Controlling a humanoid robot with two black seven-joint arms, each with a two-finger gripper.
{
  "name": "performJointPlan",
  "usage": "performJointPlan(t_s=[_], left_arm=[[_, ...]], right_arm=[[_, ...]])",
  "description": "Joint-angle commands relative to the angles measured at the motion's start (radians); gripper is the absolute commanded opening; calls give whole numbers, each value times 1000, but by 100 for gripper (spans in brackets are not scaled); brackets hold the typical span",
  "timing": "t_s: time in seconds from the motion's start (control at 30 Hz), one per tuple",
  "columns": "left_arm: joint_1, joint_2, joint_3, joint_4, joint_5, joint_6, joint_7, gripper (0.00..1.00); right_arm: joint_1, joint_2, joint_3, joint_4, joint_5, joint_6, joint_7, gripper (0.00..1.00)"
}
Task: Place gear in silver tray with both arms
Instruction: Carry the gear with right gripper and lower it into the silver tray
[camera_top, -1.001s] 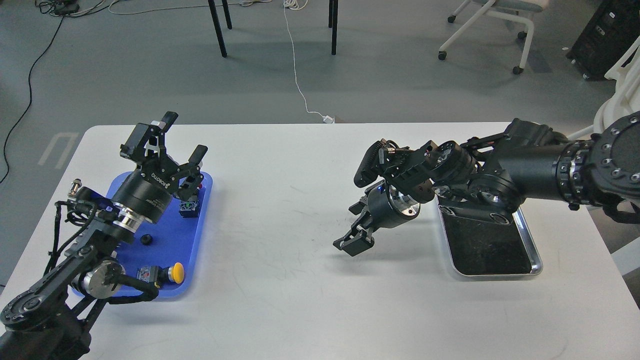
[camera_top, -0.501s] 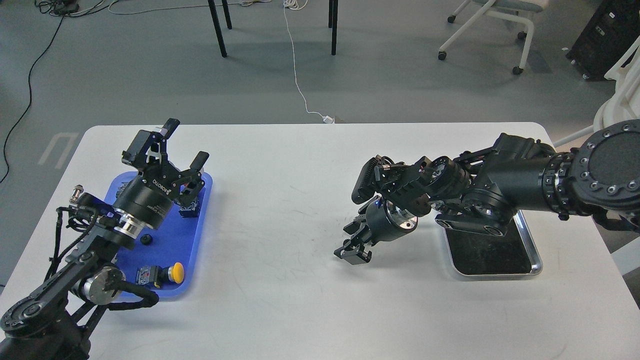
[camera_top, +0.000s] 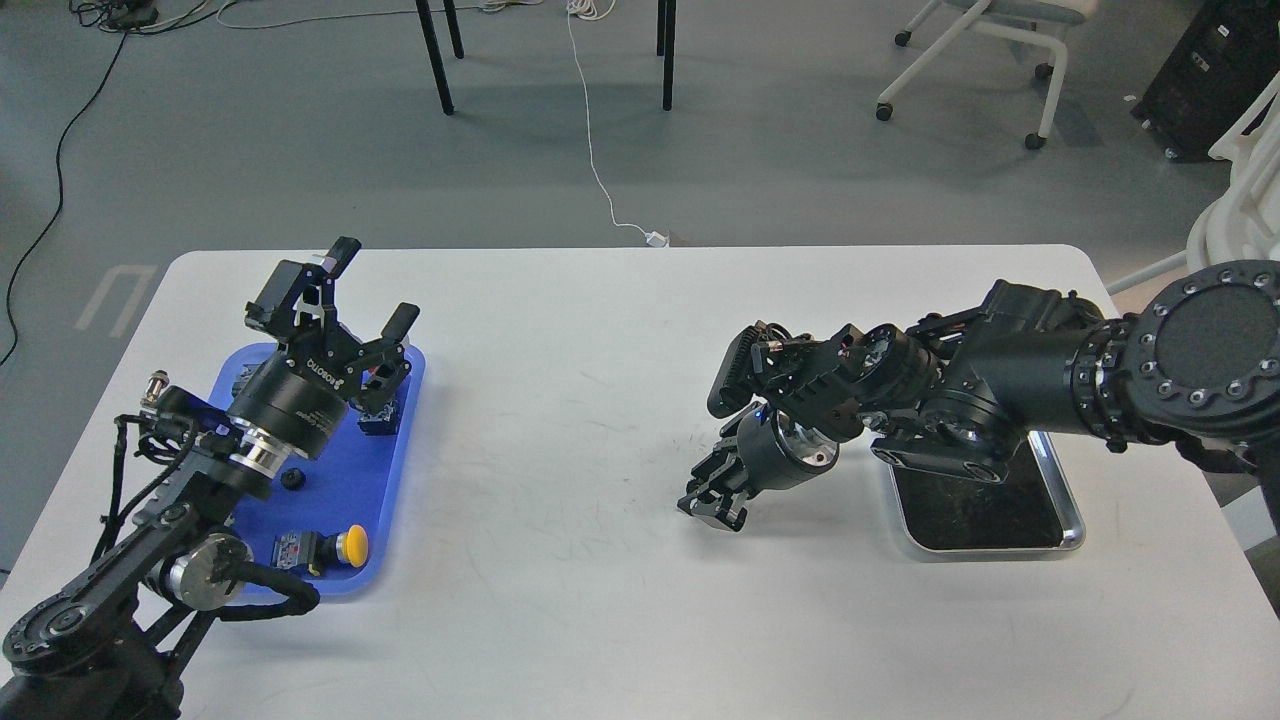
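A small black round gear (camera_top: 292, 479) lies on the blue plastic tray (camera_top: 375, 470) at the left. My left gripper (camera_top: 372, 290) is open and empty, raised over the far end of the blue tray, beyond the gear. The silver tray (camera_top: 1072, 522) sits at the right with a dark, bare floor; my right arm's forearm covers its far end. My right gripper (camera_top: 712, 502) points down at the white table (camera_top: 560, 560) left of the silver tray, close to the surface. Its dark fingers sit close together and I cannot tell them apart.
The blue tray also holds a yellow-button switch (camera_top: 348, 546) at its near end and another small switch block (camera_top: 378, 415) at its far right. Chair legs (camera_top: 435, 60) and a white cable (camera_top: 600, 180) are on the floor beyond the table.
My right gripper has dropped toward the table and drawn in a little; its fingers look closer together than before. My left gripper sank slightly, then held still.
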Motion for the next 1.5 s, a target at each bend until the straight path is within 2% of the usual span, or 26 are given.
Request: performJointPlan(t_s=[0.0,0.3,0.5,0.77,0.93,1.1,1.34,1.47], left_arm=[[0,-2,0,0,0,0,0,98],[0,-2,0,0,0,0,0,98],[0,-2,0,-1,0,0,0,98],[0,-2,3,-1,0,-2,0,98],[-2,-3,12,-3,0,-3,0,98],[-3,-5,17,-3,0,-5,0,98],[-6,-26,18,-18,2,-5,0,98],[-5,-23,18,-24,2,-5,0,98]], right_arm=[[0,4,-1,-1,0,-3,0,28],[12,5,-1,2,3,-3,0,16],[38,-10,0,7,6,-3,0,15],[153,-220,0,79,-4,4,0,15],[149,-390,-14,95,-7,12,0,15],[97,-495,-49,73,-5,15,0,15],[-9,-503,-43,-45,-5,14,0,15],[-23,-493,-41,-65,-4,14,0,15]])
